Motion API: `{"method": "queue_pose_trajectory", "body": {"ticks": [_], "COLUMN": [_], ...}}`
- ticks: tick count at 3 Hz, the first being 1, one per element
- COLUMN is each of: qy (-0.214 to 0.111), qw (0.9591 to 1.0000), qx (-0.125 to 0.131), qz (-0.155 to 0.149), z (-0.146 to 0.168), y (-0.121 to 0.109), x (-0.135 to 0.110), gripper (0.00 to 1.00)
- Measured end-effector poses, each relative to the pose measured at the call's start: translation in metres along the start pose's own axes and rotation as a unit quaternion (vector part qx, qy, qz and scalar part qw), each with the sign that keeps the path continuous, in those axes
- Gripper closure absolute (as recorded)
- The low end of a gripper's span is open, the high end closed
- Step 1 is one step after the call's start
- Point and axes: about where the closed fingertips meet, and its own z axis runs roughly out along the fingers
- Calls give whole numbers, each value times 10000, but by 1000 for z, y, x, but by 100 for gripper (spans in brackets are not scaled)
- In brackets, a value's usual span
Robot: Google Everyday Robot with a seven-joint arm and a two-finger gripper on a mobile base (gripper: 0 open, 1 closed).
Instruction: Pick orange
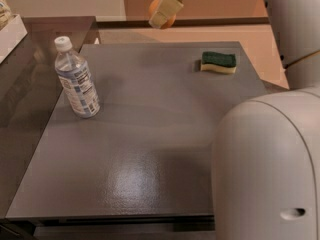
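My gripper (164, 11) is at the top of the camera view, well above the far edge of the grey table (150, 134). Its pale fingers (167, 9) are shut on the orange (156, 9), a small round orange fruit that shows partly behind and beside them. The orange is lifted off the table. The arm reaches in from the upper right, and its large white body fills the lower right of the view.
A clear plastic water bottle (76, 79) with a white cap stands on the table's left side. A green-and-yellow sponge (218, 62) lies at the far right. A darker side table (30, 59) adjoins on the left, with a white object (10, 31) on it.
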Motion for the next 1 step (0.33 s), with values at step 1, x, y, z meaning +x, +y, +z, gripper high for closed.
{"method": "queue_pose_trajectory", "body": {"ticks": [1], "qy": [-3], "qw": [10000], "qx": [-11], "qz": [-8], "z": [-1], "y": [1], "x": [-1], "gripper": [100]}}
